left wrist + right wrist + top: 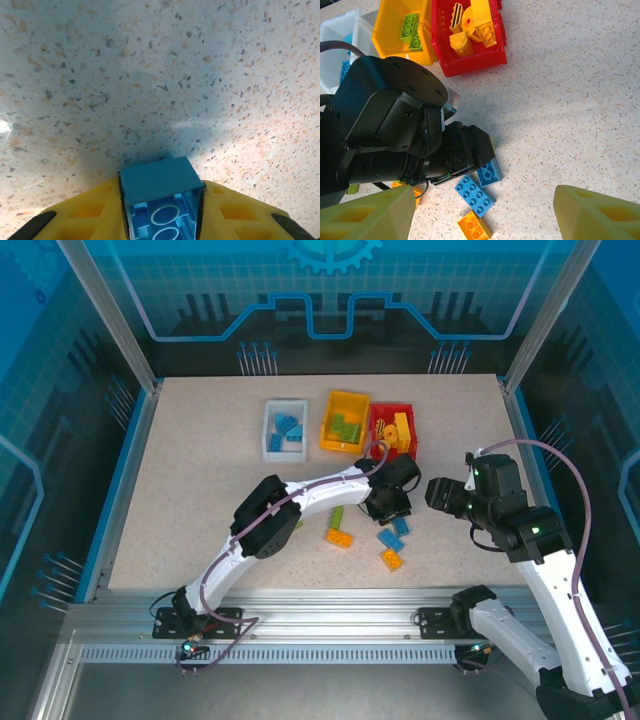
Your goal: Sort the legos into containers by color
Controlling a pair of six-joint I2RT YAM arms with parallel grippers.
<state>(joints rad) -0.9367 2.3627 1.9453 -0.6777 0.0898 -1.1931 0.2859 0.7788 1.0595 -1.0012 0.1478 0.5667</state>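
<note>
My left gripper (161, 186) is shut on a small blue lego (157, 180), its yellow fingers (90, 215) pressed against both sides, low over the table. From the right wrist view that blue lego (490, 173) pokes out under the left gripper's black body (395, 130). Beside it lie a longer blue lego (474, 196) and an orange one (475, 226). My right gripper (482, 212) hangs open above them, holding nothing. At the back stand the white bin (270, 430) with blue legos, the yellow bin (330, 425) with green ones and the red bin (376, 430) with yellow ones.
A green lego (337, 516), an orange lego (338, 536) and another orange one (391, 560) lie on the table by the left gripper (390, 505). The right gripper (440, 495) is close to its right. Metal posts and blue panels ring the table.
</note>
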